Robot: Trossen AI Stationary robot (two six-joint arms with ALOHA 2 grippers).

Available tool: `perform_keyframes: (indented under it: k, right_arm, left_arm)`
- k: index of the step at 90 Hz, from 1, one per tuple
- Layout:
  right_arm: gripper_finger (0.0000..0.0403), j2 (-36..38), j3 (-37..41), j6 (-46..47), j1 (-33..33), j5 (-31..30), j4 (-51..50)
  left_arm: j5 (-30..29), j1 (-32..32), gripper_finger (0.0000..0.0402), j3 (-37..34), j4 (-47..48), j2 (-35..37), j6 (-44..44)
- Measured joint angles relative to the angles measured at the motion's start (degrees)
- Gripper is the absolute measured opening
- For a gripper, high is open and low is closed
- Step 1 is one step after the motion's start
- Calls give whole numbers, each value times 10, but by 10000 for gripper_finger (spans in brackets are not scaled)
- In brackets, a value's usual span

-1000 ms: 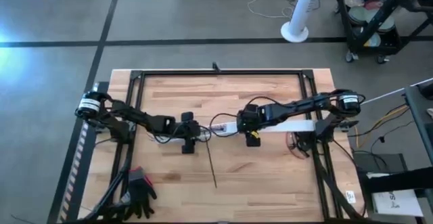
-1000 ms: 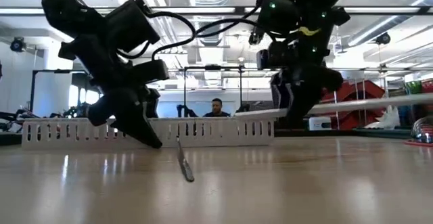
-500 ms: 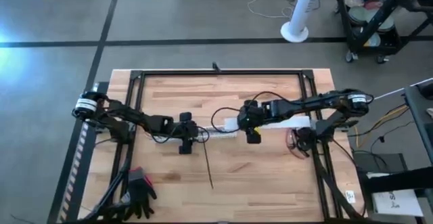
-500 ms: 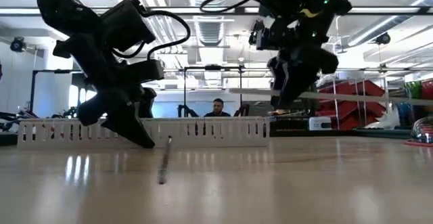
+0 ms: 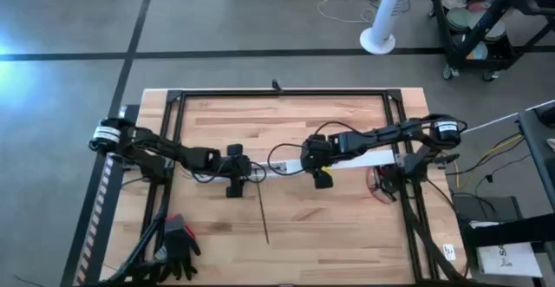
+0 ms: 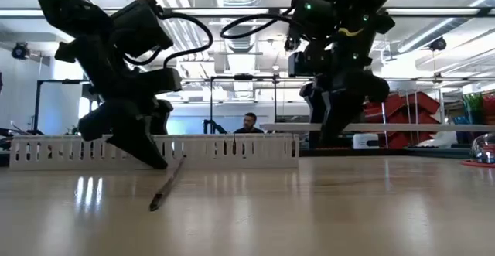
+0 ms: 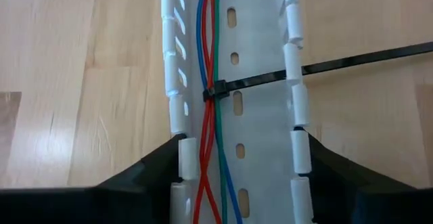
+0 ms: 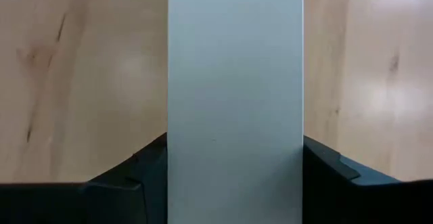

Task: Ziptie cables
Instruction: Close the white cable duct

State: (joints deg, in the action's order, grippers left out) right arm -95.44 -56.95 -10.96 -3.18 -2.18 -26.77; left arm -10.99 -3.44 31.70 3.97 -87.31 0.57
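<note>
Only the left wrist view shows the cables (image 7: 211,109) tied; both hands clamp white strips.

No text, label or number can be read anywhere

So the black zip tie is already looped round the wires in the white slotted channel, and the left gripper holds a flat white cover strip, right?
Not quite. The right gripper holds the flat white cover strip, per the right wrist view. The black zip tie is indeed round the wires in the white slotted channel, which the left gripper straddles.
</note>
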Motion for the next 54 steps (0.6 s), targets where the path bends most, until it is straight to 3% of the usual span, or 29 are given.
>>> perform_keyframes:
  k: [54]
  right_arm:
    - [212, 0, 22, 4, 10, -49, 14]
  left_arm:
    - [-4, 0, 214, 0, 1, 0, -2]
